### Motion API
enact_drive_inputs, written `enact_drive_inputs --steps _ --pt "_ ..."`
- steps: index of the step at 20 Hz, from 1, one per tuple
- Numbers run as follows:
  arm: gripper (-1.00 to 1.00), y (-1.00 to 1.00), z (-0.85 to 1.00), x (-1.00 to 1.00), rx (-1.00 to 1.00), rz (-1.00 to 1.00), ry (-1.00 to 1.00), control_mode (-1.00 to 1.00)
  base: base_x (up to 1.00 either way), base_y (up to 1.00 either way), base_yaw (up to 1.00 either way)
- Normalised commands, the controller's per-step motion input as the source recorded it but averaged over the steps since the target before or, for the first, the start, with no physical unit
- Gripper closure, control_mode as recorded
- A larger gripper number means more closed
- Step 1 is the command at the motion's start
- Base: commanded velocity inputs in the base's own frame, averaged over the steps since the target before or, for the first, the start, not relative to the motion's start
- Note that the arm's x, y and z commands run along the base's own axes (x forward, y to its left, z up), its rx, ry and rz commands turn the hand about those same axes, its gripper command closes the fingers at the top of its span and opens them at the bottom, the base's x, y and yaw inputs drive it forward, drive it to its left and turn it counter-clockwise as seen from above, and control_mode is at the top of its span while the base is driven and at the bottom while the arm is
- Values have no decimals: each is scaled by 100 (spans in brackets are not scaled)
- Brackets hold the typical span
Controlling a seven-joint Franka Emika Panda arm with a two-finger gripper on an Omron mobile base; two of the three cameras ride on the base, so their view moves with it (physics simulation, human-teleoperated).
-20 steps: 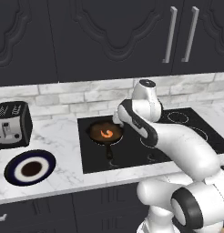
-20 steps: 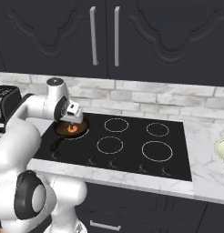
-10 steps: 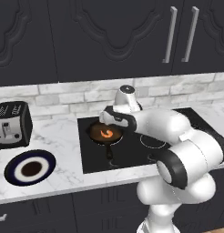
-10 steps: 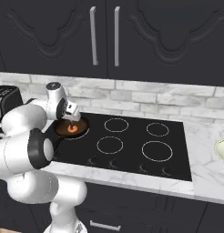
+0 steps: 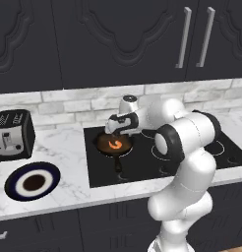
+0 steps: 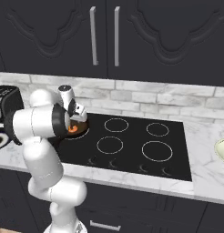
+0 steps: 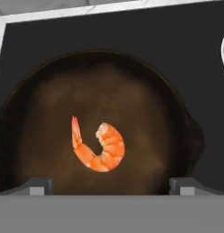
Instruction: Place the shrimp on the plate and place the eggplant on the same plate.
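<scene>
**Shrimp in the frying pan, gripper above it, plate bare**

At the far left of the marble counter (image 5: 64, 147) stands a silver and black toaster (image 5: 13, 135); no lettering on it can be read. In front of it lies the plate (image 5: 32, 180), navy rim, white ring, brown centre, with nothing on it. It sits well apart from the pan.

Next comes the black cooktop (image 5: 142, 162), and on its left rear burner the frying pan (image 5: 113, 145), black with a brown bottom, its handle pointing toward the counter's front edge. The shrimp (image 5: 114, 144) lies alone in the pan, near the middle. The hand view shows the shrimp (image 7: 99, 149) curled in a C with its tail tip up and to the left, resting on the brown floor of the frying pan (image 7: 50, 109).

The gripper (image 5: 117, 132) hangs just over the pan, above the shrimp. Its two fingertips (image 7: 37, 185) stand wide apart at the bottom corners of the hand view, with the shrimp between and beyond them, not touched.

From the right base view, the gripper (image 6: 79, 116) sits over the pan, and four white burner rings mark the cooktop (image 6: 132, 157). At the far right edge of the counter rests a pale cream bowl (image 6: 222, 151), partly cut off; its contents cannot be made out.
</scene>
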Motion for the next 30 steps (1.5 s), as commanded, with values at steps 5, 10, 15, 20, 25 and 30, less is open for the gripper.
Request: enact_drive_inputs --steps 5,10,15,20,25,30 --pt "-100 9 -39 57 -3 0 14 -100 0 0 0" --pt "-100 3 -47 27 -7 0 14 -100 0 0 0" --pt "-100 0 -17 -18 -2 -3 4 -100 0 0 0" --pt "-100 0 -1 -44 0 -7 0 -100 0 0 0" --pt "-100 -2 -27 -21 0 -11 7 -100 0 0 0" --pt "-100 -1 -34 18 0 -4 7 -100 0 0 0"
